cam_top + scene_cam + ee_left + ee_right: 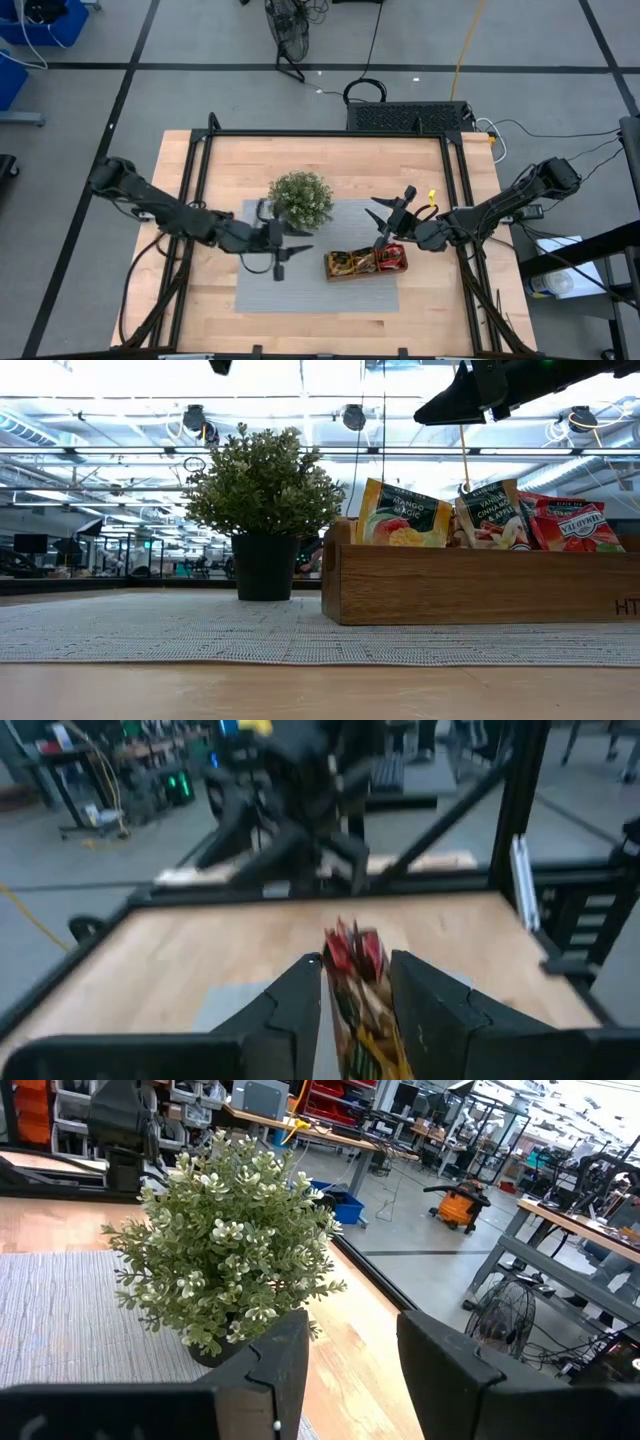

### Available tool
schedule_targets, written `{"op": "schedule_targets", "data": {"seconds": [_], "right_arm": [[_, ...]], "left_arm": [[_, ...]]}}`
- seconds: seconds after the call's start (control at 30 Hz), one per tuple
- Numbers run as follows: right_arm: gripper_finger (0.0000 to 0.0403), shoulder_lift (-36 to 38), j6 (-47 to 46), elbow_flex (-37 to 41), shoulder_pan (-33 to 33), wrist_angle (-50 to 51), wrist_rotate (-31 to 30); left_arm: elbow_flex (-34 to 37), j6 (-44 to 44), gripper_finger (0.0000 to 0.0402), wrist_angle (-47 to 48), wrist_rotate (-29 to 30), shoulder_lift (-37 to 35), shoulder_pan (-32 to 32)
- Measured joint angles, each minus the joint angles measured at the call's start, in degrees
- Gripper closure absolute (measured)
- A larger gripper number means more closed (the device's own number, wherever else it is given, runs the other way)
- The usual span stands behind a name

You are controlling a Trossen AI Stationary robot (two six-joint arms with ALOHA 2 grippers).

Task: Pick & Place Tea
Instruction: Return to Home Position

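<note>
The tea sachets (378, 262) stand upright in a brown wooden tray (345, 266) on a grey mat; the low view shows orange, pale and red sachets (405, 515) above the tray's wall (470, 585). My left gripper (300, 241) hovers open over the mat, left of the tray, pointing toward it; the sachets (350, 955) show beyond its open gripper (356, 960). My right gripper (385, 220) is open just above the tray's far side, facing the plant (225, 1250); its gripper (352, 1320) holds nothing.
A small potted plant (301, 198) stands on the mat's far edge, left of the tray and between both grippers. The grey mat (270, 290) has bare room at its near left. A black frame (455, 200) borders the wooden table.
</note>
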State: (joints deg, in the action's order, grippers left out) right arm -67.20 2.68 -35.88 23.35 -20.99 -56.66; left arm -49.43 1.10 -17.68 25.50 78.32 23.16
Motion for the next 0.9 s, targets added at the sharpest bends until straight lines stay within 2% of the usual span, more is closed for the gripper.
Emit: {"op": "schedule_targets", "data": {"seconds": [0.23, 0.53, 0.8, 0.9], "right_arm": [[0.0264, 0.0, 0.0, 0.0, 0.0, 0.0, 0.0], [0.0264, 0.0, 0.0, 0.0, 0.0, -0.6, 0.0], [0.0264, 0.0, -0.1, 0.0, 0.0, -0.6, 0.0], [0.0264, 0.0, -0.1, 0.0, 0.0, -0.6, 0.0]], "left_arm": [[0.0, -1.0, 0.0275, 3.7, 0.0, -9.1, -0.2], [0.0, 2.8, 0.0275, 20.9, 1.3, -17.6, -0.4], [0.0, 2.1, 0.0275, 23.7, 1.5, -18.9, -0.4], [0.0, -0.6, 0.0275, 26.0, 1.5, -18.9, -0.4]]}}
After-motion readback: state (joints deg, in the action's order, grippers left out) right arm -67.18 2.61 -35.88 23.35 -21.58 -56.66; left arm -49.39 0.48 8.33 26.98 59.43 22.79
